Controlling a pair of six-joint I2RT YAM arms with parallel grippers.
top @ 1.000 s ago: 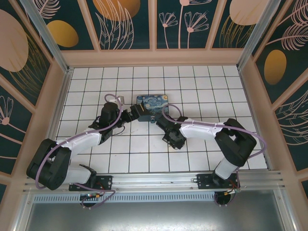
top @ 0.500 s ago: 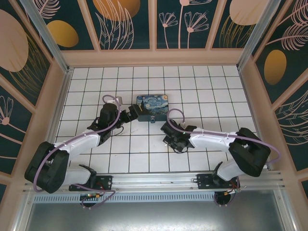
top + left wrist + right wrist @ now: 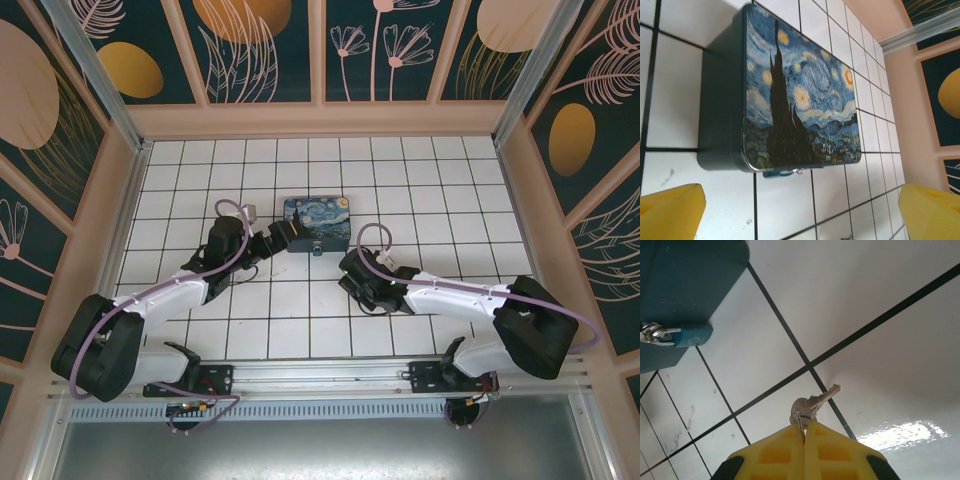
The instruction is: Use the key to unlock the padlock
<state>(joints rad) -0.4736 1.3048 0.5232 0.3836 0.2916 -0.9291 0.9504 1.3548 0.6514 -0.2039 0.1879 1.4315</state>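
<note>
While it sits against the near side of the painted box (image 3: 800,100), the padlock (image 3: 689,335) shows its blue body and its silvery shackle at the box's edge. In the overhead view it lies just near of the box's middle. The key (image 3: 815,401) is apart from it, to the right and nearer, above the white tiled floor (image 3: 300,300). The right gripper (image 3: 805,426) has its yellow fingers pressed together on the key's head and ring, with the blade sticking out beyond the tips. The left gripper (image 3: 283,236) is at the box's left near corner, fingers spread wide and holding nothing.
</note>
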